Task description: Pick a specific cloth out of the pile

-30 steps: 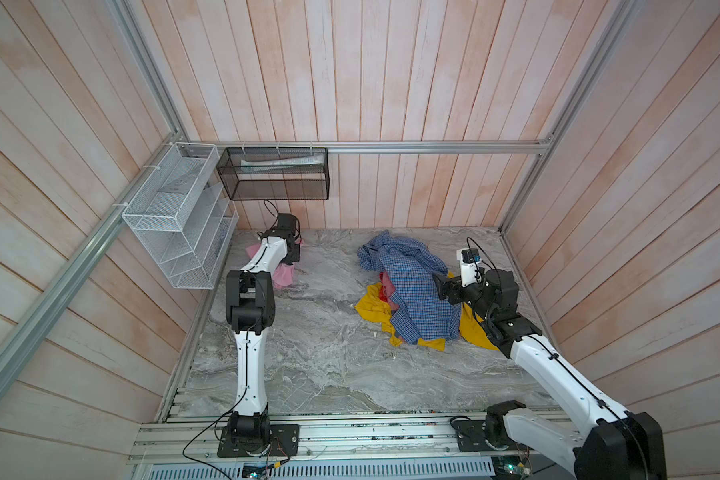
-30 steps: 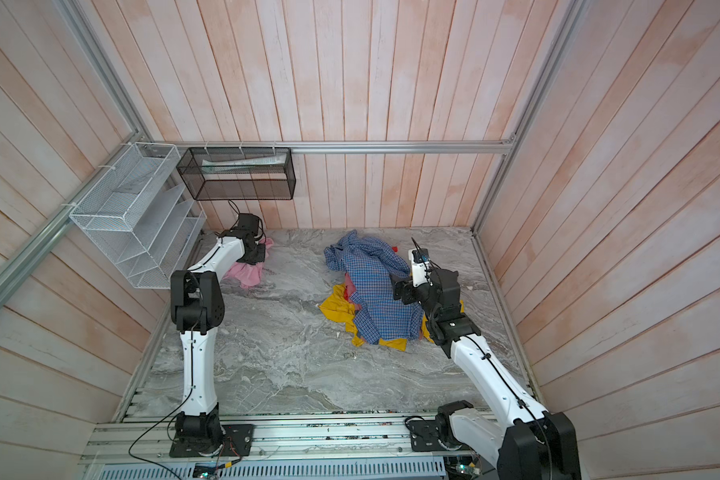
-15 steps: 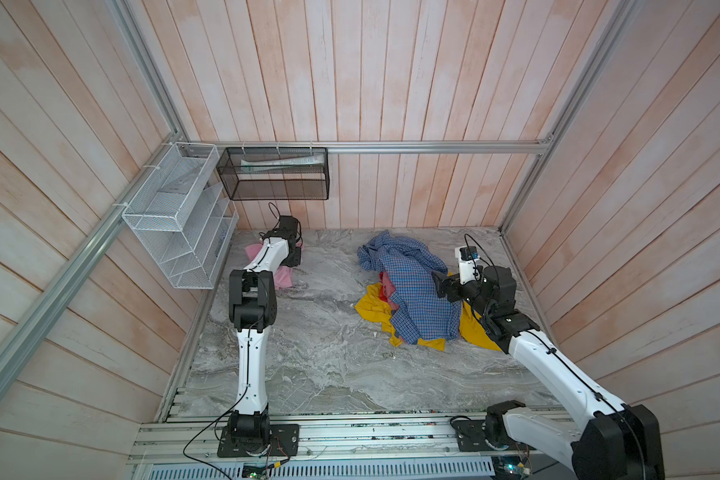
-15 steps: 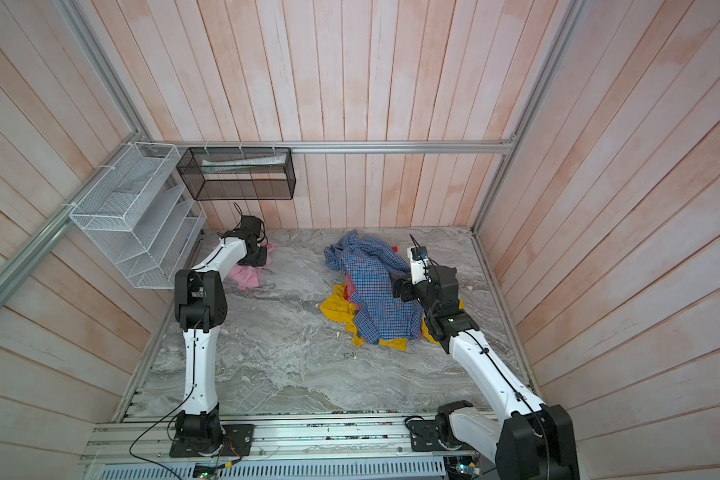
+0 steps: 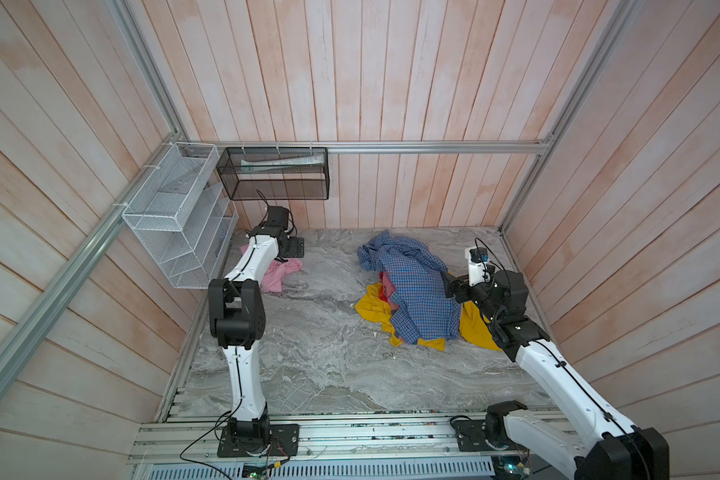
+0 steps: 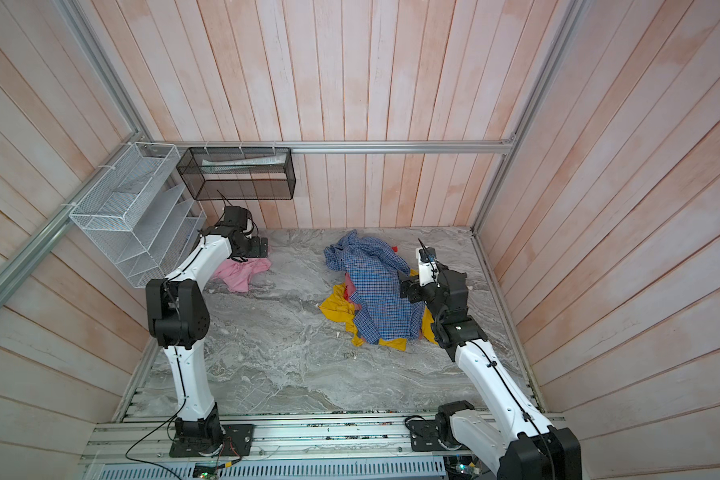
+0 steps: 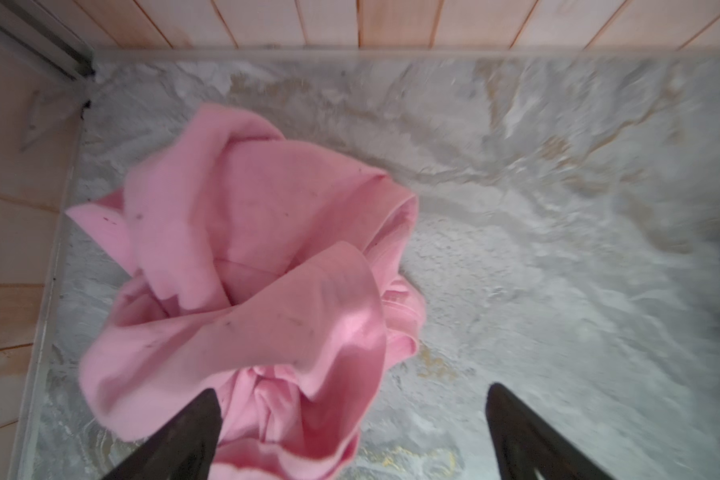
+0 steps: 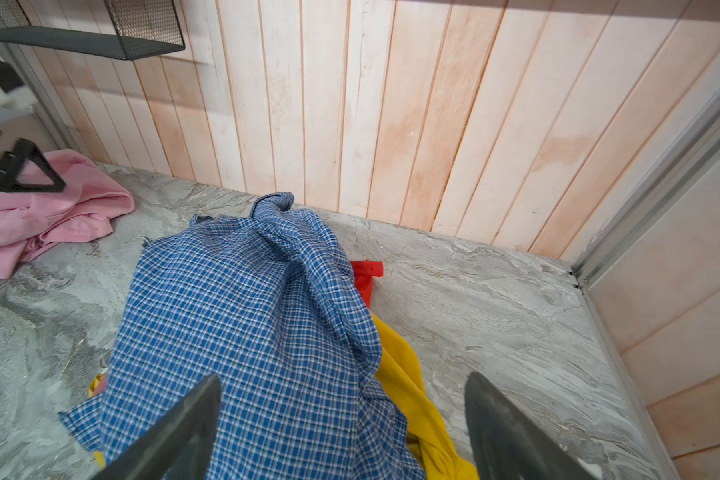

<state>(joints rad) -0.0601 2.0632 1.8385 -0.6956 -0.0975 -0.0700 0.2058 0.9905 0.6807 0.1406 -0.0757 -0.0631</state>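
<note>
The pink cloth [image 5: 279, 272] lies crumpled on the marble table near the far left corner, apart from the pile. It also shows in a top view [image 6: 240, 272]. My left gripper [image 7: 350, 415] hangs open just above it, one finger over the cloth's folds [image 7: 246, 249], holding nothing. The pile sits at the centre right: a blue checked shirt [image 5: 416, 291] lies over a yellow cloth [image 5: 371, 307], with a bit of red fabric [image 8: 364, 274]. My right gripper [image 8: 341, 407] is open over the shirt's near end [image 8: 246, 311], empty.
A white wire rack [image 5: 175, 216] and a black mesh basket [image 5: 275, 174] hang on the walls above the far left corner. Wooden walls close in the table [image 5: 329, 353] on three sides. An aluminium rail runs along the front.
My left gripper has gone from shut to wide open and let go of the pink cloth, which now rests on the table. The right arm has barely moved.
</note>
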